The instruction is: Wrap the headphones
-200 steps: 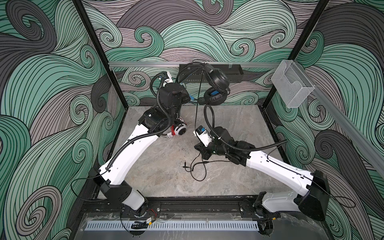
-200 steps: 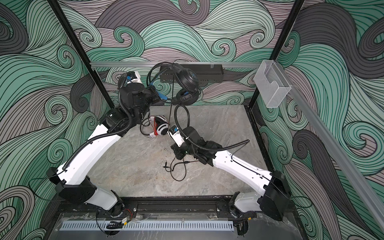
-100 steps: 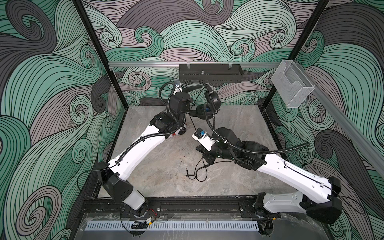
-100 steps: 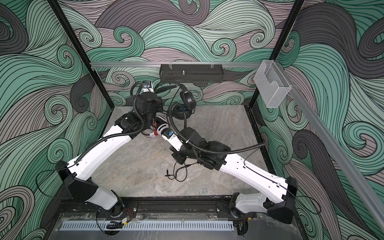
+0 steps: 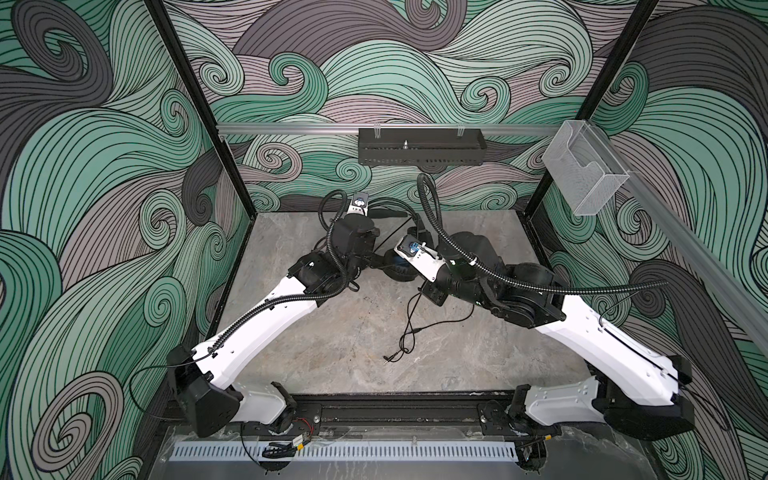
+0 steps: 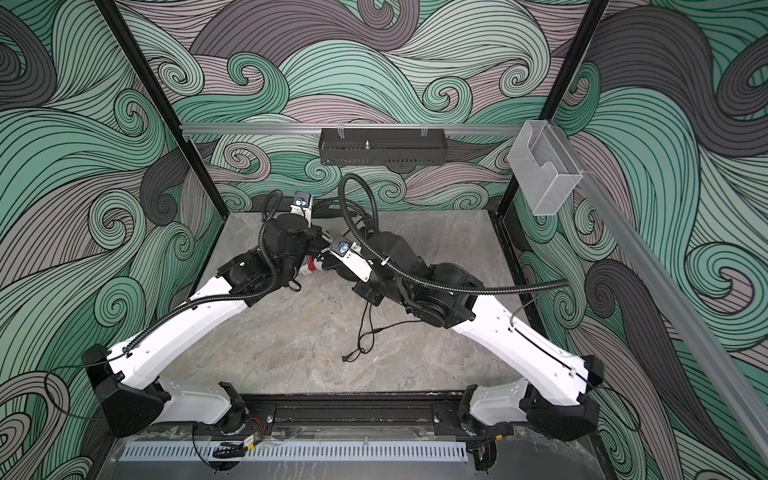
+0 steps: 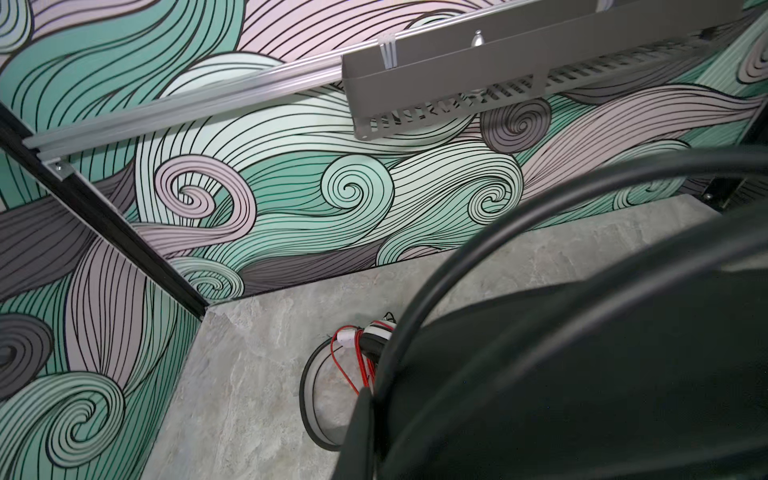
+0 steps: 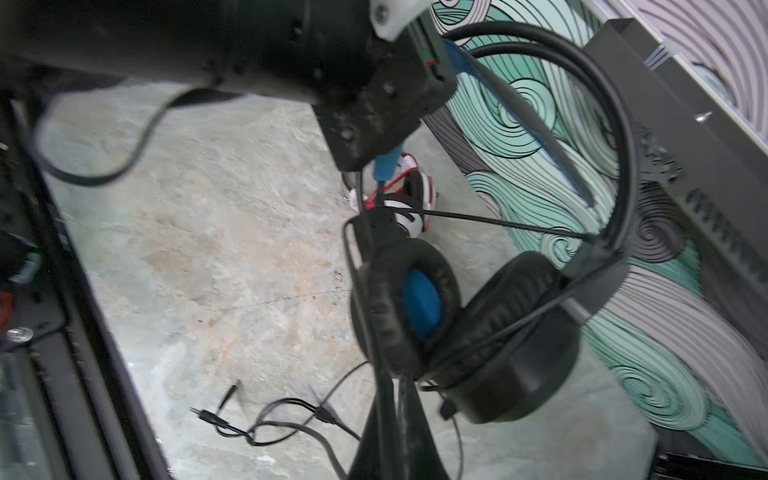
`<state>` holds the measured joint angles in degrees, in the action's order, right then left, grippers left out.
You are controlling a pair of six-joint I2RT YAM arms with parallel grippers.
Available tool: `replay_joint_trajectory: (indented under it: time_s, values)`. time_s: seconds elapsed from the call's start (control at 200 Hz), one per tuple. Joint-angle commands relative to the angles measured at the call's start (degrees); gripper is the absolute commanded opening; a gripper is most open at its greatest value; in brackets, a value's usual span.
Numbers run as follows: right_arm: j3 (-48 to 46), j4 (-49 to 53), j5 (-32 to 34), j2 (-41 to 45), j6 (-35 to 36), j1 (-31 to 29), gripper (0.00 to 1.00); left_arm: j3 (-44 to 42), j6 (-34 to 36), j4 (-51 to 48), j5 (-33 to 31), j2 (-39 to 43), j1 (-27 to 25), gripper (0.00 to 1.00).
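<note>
The right tool [image 8: 384, 386] is pressed together on the thin black cable [image 8: 498, 222], pinching it just below the nearer ear cup. From the pinch the cable climbs beside that cup, then crosses taut to the far yoke. The left tool [image 8: 374, 141] sits up by the headband. Its tips are hidden behind its own body, but it reads as clamped shut. The large black over-ear headphones with blue cup linings [image 8: 511, 353] stand upright with nothing else propping them, so it appears to be pinching their headband.

In both top views these headphones sit between the two wrists, well above the grey marbled surface [image 5: 332, 353]. Much of the cable lies loose on the surface in front, ending in its plugs.

Behind, near the patterned back wall [image 7: 353, 191], the small white headphones with black-centred cups [image 8: 409, 195] lie on the surface, their thin red cable [image 7: 353, 365] gathered close against them.

The step in hand looks like winding the black cable around the black pair, with few turns made. The next move probably calls for the right tool to carry the cable around again under tension, taking a fresh hold further down the slack, while the left tool steadies the headband.
</note>
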<state>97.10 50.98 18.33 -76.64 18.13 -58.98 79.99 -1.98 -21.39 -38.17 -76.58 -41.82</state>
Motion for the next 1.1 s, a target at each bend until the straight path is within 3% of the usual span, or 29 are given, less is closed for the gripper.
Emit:
replay_joint_trajectory:
  time_s: [0.0,0.11,0.26,0.34,0.52,0.655,0.911,1.096]
  values:
    - [2.6,2.0,8.3,-0.5,7.9,-0.4,0.06,0.1,4.4,-3.4,5.5,2.3,-0.5,0.00]
    - [3.5,1.6,10.0,-1.6,13.0,-2.0,0.06,0.5,2.4,-8.1,7.7,3.4,-0.5,0.00]
    - [5.5,-0.7,13.6,-4.3,17.6,-8.7,0.04,1.8,-5.0,-13.6,7.1,2.9,-0.8,0.00]
    - [8.3,-1.5,13.8,-5.6,15.5,-10.8,0.04,1.4,-6.6,-14.9,5.9,3.0,-1.5,0.00]
    - [10.4,-2.7,7.7,-5.3,6.6,-10.9,0.04,-1.3,-7.5,-13.0,7.9,5.6,-2.3,0.00]
    - [7.9,-2.6,11.5,-3.5,7.4,-9.8,0.05,-2.6,-6.3,-12.5,7.8,7.8,-2.2,0.00]
    - [3.3,-2.4,10.2,3.0,8.1,-2.8,0.15,-2.7,-5.7,-14.6,10.4,10.4,-2.2,0.00]
    - [1.3,-2.2,11.2,4.1,12.0,0.0,0.15,-2.9,-5.6,-15.3,13.5,12.3,-2.2,0.00]
